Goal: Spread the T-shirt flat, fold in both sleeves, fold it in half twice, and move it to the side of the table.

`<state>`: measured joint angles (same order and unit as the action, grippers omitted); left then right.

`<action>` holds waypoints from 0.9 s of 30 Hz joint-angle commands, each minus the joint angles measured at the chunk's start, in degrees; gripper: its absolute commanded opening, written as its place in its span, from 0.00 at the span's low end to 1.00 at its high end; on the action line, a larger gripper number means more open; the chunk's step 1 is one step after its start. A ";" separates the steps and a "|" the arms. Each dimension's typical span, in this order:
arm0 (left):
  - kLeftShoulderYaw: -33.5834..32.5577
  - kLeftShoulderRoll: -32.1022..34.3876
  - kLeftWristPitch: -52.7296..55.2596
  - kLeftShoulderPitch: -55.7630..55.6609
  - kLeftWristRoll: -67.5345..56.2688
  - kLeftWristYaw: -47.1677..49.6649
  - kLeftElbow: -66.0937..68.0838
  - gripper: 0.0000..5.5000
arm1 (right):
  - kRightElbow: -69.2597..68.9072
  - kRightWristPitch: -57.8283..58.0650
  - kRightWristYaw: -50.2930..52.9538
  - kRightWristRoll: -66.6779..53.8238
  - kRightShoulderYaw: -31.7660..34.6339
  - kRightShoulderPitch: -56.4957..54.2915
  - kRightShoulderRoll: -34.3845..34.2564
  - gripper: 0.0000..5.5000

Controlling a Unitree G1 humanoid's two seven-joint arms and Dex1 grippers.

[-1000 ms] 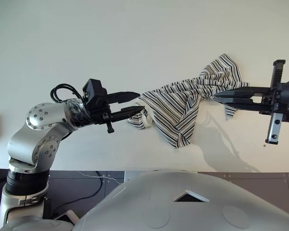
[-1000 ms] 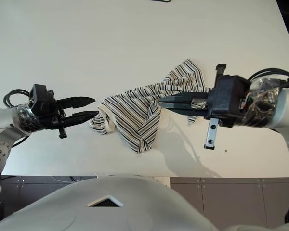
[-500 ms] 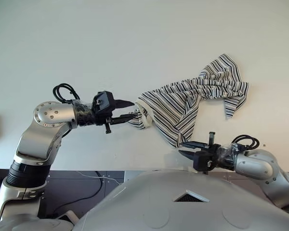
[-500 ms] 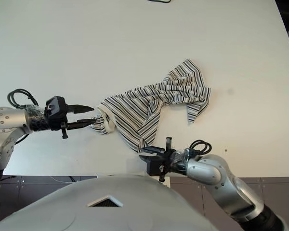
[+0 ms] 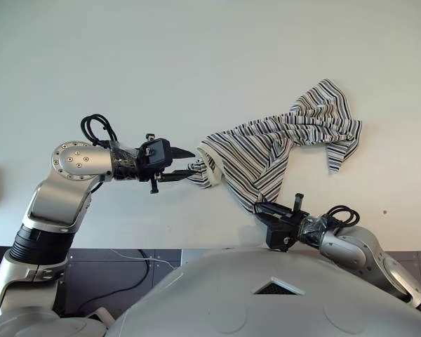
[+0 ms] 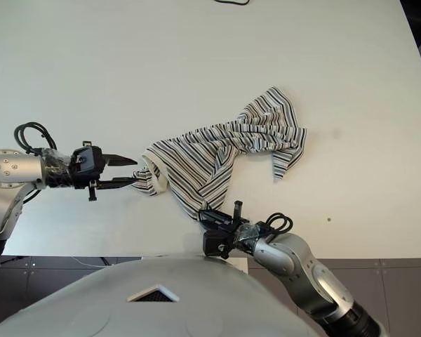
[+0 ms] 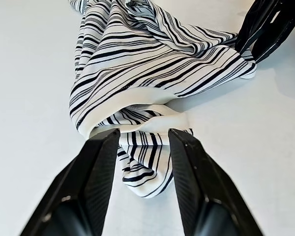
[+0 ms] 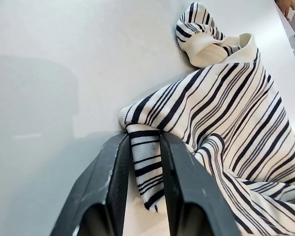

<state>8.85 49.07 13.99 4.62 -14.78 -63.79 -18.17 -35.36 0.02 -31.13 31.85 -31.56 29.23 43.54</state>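
Spreading appeared to be the step in hand, since the black-and-white striped T-shirt (image 5: pixel 266 151) lay crumpled on the plain white bench (image 5: pixel 196 56) with no sleeve folded. The garment ran in a twisted band from a cream ribbed neckband (image 7: pixel 137 120) at its 9 o'clock end to a bunched mass toward 2 o'clock, and 1 pointed flap hung down to 6 o'clock.

The left end effector (image 5: pixel 191 161) sat at that 9 o'clock end with its 2 fingers apart, the neckband and a striped fold lying between them but not pinched. The right end effector (image 5: pixel 259 208) met the 6 o'clock flap. Its fingers were drawn close on the hem corner (image 8: pixel 142 162), and the cloth filled the gap, so I judged it clamped.

The next move probably called for the left fingers to close on the neckband. After that, both arms would need to lift slightly and draw apart toward 9 and 3 o'clock, so the twist could fall open without dragging.
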 commanded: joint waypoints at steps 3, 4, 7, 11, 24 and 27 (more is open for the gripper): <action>0.53 0.72 -1.38 -0.48 2.28 -0.12 0.66 0.33 | 4.59 0.92 -0.15 3.78 1.45 2.24 1.46 0.19; 0.51 0.57 -1.42 -0.56 2.43 -0.08 0.73 0.33 | 4.96 0.60 -0.02 4.04 1.78 2.05 1.44 0.19; 0.59 0.32 -1.74 -0.97 2.89 -0.14 1.19 0.33 | 5.65 -0.09 0.17 4.30 2.33 1.47 1.01 0.19; 0.79 0.22 -2.38 -1.17 3.44 -0.17 1.65 0.33 | 6.81 -0.79 1.18 6.35 2.62 0.17 0.38 0.19; 1.00 -0.11 -4.37 -1.55 4.54 -0.22 3.50 0.33 | 6.40 -5.24 2.99 12.68 2.69 -1.60 -0.75 0.19; 0.96 -0.05 -4.58 -1.54 4.63 -0.26 3.69 0.33 | 5.07 -7.17 3.84 12.93 2.39 -1.37 -1.50 0.19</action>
<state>9.37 48.94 9.98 4.14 -10.90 -63.78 -14.86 -31.33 -6.78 -26.30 43.63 -28.18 26.74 42.37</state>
